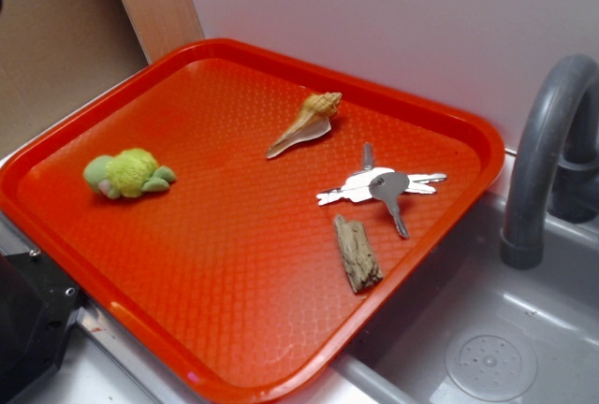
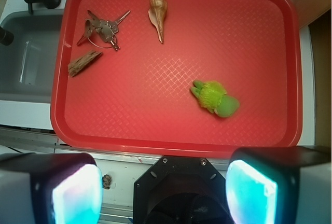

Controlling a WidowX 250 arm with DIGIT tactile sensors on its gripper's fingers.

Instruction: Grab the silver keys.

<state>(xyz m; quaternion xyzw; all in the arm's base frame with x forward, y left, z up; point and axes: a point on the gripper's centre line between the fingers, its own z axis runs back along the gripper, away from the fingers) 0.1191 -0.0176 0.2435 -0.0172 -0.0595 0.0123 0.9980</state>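
Silver keys (image 1: 382, 187): on red tray (image 1: 234, 329), between seashell (image 1: 306, 122) and wood chip (image 1: 357, 253). End effector (image 2: 163, 190): spread wide, empty.

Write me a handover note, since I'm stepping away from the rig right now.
Claw: open, empty, held high over the near edge of the tray.
Keys: lying flat on the tray near the sink-side rim, between the shell and the wood chip, touching neither.
Done: nothing yet; keys untouched.
Left: move over the keys, descend, close on them, lift.
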